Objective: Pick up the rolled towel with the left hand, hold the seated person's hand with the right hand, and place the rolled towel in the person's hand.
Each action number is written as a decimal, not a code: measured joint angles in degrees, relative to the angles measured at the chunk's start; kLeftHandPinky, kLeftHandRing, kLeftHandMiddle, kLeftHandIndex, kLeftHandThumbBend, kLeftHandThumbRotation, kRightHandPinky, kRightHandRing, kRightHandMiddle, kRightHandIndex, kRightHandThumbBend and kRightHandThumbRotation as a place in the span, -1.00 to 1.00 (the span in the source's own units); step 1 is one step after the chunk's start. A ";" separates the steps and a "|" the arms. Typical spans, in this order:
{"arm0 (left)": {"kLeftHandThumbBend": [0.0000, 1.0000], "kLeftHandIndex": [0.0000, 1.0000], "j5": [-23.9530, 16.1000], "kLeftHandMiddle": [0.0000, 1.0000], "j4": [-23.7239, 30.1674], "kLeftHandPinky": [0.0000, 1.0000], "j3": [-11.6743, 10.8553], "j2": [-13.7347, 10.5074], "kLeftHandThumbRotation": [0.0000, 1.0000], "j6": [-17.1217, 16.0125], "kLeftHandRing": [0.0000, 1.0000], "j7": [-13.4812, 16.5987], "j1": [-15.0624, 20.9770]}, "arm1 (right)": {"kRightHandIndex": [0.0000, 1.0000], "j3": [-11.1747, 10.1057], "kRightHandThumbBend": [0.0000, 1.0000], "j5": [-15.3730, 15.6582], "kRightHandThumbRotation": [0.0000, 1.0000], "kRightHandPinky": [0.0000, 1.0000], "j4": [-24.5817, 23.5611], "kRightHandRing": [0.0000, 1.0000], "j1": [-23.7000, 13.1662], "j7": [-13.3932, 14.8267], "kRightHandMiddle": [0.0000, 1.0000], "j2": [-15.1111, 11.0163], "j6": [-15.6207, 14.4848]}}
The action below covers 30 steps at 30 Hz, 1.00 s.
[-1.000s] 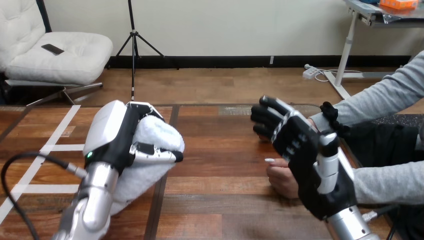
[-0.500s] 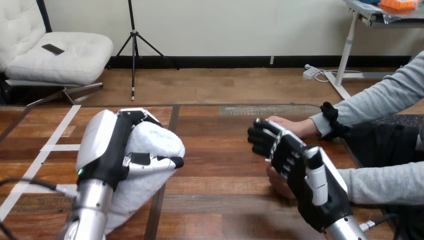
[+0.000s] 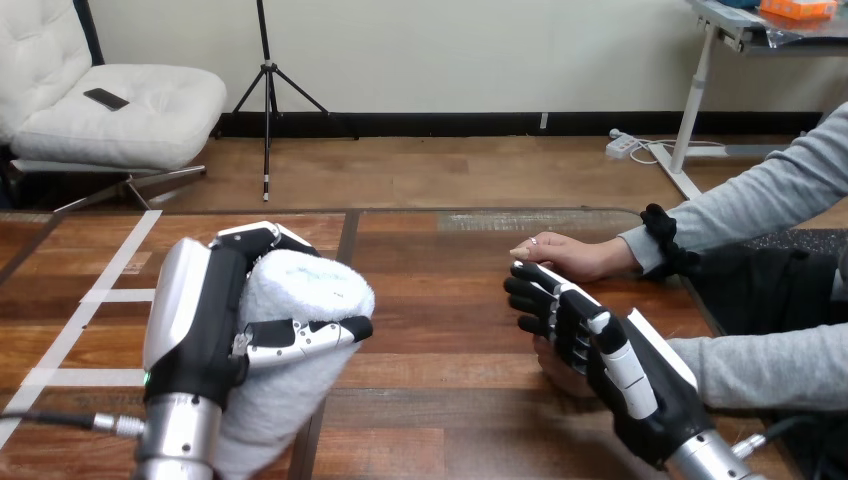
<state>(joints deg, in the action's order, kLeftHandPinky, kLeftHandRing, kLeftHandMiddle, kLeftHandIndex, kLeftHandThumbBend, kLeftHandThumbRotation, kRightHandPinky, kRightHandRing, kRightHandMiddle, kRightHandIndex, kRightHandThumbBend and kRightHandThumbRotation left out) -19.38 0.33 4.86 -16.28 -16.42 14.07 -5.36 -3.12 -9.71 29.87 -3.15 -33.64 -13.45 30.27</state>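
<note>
A white rolled towel [image 3: 303, 297] stands nearly upright at the view's left, above the table. My left hand [image 3: 193, 312] is shut on it, fingers over its far side and thumb across its front. At the right, my right hand [image 3: 622, 372] hangs low with its fingers relaxed and spread, pointing left. It lies over the person's nearer hand [image 3: 553, 361], of which a small part shows beneath it; I cannot tell if they touch. The person's farther hand [image 3: 568, 254] rests loosely curled on the table, apart from my hands.
The wooden table [image 3: 440, 300] has white tape lines [image 3: 100, 296] on its left part. The person's grey sleeves [image 3: 770, 365] come in from the right edge. Bare tabletop lies between my two hands.
My right hand has dropped lower and nearer, uncovering the person's farther hand. My left hand has shifted slightly nearer with the towel still in it.
</note>
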 measured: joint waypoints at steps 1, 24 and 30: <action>0.69 -0.22 0.60 -0.18 0.41 -0.48 -0.07 0.32 -1.00 -0.37 -0.32 0.00 -0.40 | 0.87 0.00 0.89 0.47 1.00 0.92 0.58 0.93 -0.39 0.00 0.91 -0.43 0.29; 0.67 -0.21 8.34 -0.17 8.69 -0.42 -2.69 5.29 -1.00 -6.92 -0.26 -0.39 -1.96 | 0.84 -0.07 0.92 4.02 1.00 0.89 11.57 0.90 -11.47 1.39 0.87 -7.00 7.37; 0.69 -0.20 8.64 -0.17 9.90 -0.43 -3.88 5.75 -1.00 -8.70 -0.27 -0.75 -1.79 | 0.82 -0.54 0.84 4.05 1.00 0.89 13.98 0.89 -14.21 2.58 0.86 -7.93 9.56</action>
<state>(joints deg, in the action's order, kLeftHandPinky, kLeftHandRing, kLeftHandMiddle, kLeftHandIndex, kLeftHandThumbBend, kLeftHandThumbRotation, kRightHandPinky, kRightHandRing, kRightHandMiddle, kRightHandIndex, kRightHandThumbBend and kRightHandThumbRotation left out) -10.74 10.23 0.98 -10.54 -25.12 13.32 -7.15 -3.66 -5.66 43.85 -17.36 -31.06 -21.38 39.82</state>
